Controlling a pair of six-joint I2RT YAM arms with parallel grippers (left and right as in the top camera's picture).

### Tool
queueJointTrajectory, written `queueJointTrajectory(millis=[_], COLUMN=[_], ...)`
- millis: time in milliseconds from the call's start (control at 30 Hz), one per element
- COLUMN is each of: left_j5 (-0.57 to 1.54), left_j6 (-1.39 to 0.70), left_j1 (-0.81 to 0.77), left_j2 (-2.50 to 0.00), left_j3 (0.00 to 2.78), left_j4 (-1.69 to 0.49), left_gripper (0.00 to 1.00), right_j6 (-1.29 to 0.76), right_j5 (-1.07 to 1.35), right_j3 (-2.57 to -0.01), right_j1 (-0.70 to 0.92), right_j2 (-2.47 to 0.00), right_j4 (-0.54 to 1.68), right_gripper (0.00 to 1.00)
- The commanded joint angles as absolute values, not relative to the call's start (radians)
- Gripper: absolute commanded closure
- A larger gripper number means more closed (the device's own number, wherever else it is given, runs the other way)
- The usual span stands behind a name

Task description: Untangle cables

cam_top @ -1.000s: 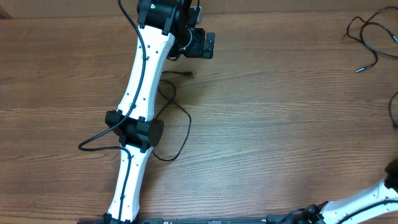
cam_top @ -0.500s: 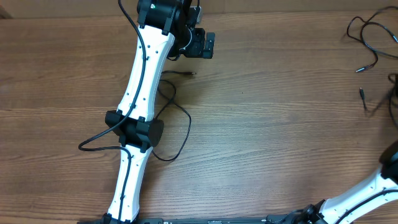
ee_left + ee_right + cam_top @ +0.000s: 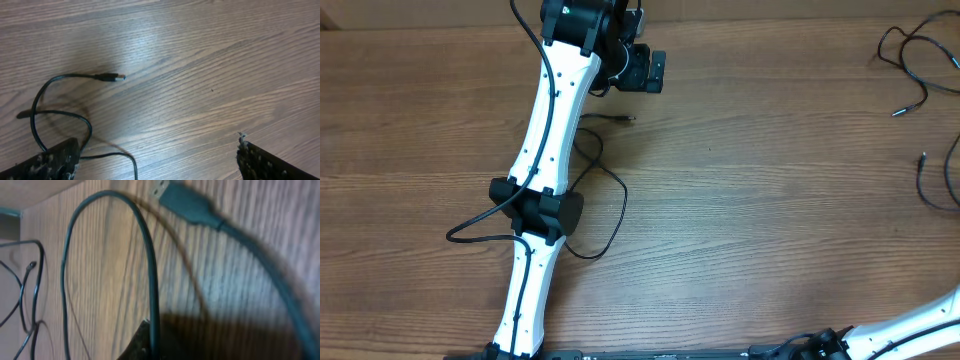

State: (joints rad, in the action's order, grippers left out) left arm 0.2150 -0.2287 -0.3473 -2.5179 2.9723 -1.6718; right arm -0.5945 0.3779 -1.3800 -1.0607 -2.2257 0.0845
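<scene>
A thin black cable lies in loops beside my left arm, its plug end just below my left gripper. In the left wrist view that gripper is open and empty above the wood, with the cable and its silvery-tipped plug to the left. A loose cable bundle lies at the far right. Another strand lies below it at the right edge. My right gripper is outside the overhead view and looks shut on a dark cable with a flat plug.
The brown wooden table carries everything. My left arm runs up its left half, with its own thicker black wire looping out. Part of my right arm shows at the bottom right. Thin bundle strands lie near the table's edge.
At the right edge a cable strand with its plug end came into view and slid right. My right arm drew back toward the bottom right. My left arm stayed still.
</scene>
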Motion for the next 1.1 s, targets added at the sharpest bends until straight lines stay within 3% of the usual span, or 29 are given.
queueJointTrajectory(millis=[0,67,133,467,767,1067], left_j5=[0.207,0.207,0.207,0.207,0.207,0.207], left_j6=[-0.217,-0.217,-0.217,-0.217,-0.217,-0.216], left_j1=[-0.348,-0.348,-0.348,-0.348,-0.348,-0.350], left_j2=[-2.493,-2.493,-2.493,-2.498,-2.498,-2.498], left_j3=[2.986,2.986,2.985,2.980,2.975,2.875], left_j4=[-1.658,-1.657,-1.659,-1.664,-1.660,-1.633], left_gripper=[0.00,0.00,0.00,0.00,0.00,0.00], right_j6=[-0.562,-0.563,-0.563,-0.590,-0.871,-0.918], right_j5=[0.346,0.346,0.346,0.327,-0.105,0.098], right_j3=[-1.374,-1.374,-1.374,-1.377,-1.410,-1.410], right_j1=[-1.064,-1.059,-1.053,-1.011,-0.993,-0.979], right_j2=[-2.240,-2.240,-2.240,-2.186,-2.044,-2.043], right_j4=[0.131,0.137,0.138,0.173,0.423,0.441], right_gripper=[0.61,0.35,0.00,0.00,0.00,0.00])
